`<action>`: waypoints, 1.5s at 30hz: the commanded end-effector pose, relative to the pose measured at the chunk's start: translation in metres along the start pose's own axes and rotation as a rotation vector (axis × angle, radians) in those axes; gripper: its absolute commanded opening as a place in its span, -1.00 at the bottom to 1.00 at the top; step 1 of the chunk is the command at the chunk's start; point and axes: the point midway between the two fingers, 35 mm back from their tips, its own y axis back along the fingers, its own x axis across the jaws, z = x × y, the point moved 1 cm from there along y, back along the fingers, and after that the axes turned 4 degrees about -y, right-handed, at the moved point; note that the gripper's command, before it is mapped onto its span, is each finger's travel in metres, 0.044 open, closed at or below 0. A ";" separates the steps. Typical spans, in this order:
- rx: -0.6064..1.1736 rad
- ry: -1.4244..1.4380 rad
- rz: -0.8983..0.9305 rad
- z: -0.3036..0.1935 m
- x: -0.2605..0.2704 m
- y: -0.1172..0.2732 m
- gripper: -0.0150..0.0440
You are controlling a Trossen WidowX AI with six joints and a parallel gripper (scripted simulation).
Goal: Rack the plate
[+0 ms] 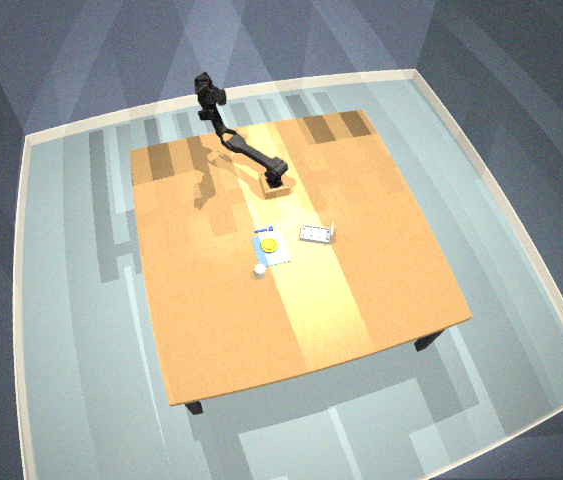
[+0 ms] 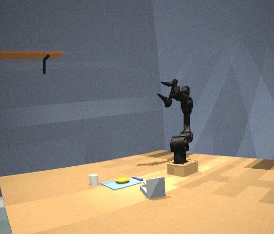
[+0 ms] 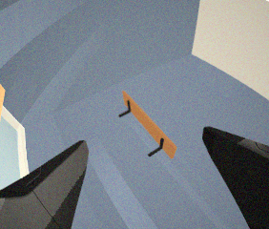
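The yellow plate [image 1: 269,244] [image 2: 122,180] lies flat on a blue and white mat [image 1: 279,257] [image 2: 114,186]. The dish rack [image 1: 315,234] [image 2: 155,187] is grey-white with an upright panel at one end, and stands beside the mat, to its right in the top view. No plate shows in the rack; its slots are too small to make out clearly. My gripper [image 2: 159,88] [image 3: 145,140] is open and empty, raised high above the table and far from the plate and the rack. In the top view its fingers are hard to tell apart.
A white cup [image 1: 259,271] [image 2: 94,179] stands by the mat's corner. A blue utensil [image 1: 263,229] [image 2: 137,178] lies beside the mat on the arm's side. The arm's wooden base block [image 1: 275,191] [image 2: 182,168] stands on the table. A wall shelf [image 2: 21,54] [image 3: 149,125] hangs in the background.
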 end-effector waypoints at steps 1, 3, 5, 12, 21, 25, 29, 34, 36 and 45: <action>-0.001 0.001 0.001 0.001 -0.001 0.000 0.86; -0.008 0.008 0.009 0.014 -0.006 -0.004 0.86; -0.019 0.019 0.023 0.032 -0.012 -0.010 0.86; -0.052 0.048 0.082 0.094 -0.025 -0.034 0.86; -0.089 0.049 0.175 0.168 -0.023 -0.067 0.86; -0.116 0.007 0.206 0.194 -0.020 -0.081 0.86; -0.116 0.008 0.267 0.223 -0.009 -0.098 0.86; -0.145 -0.019 0.338 0.257 0.009 -0.118 0.86; -0.159 -0.033 0.368 0.270 0.018 -0.125 0.86; -0.103 -0.065 0.520 0.314 0.064 -0.161 0.86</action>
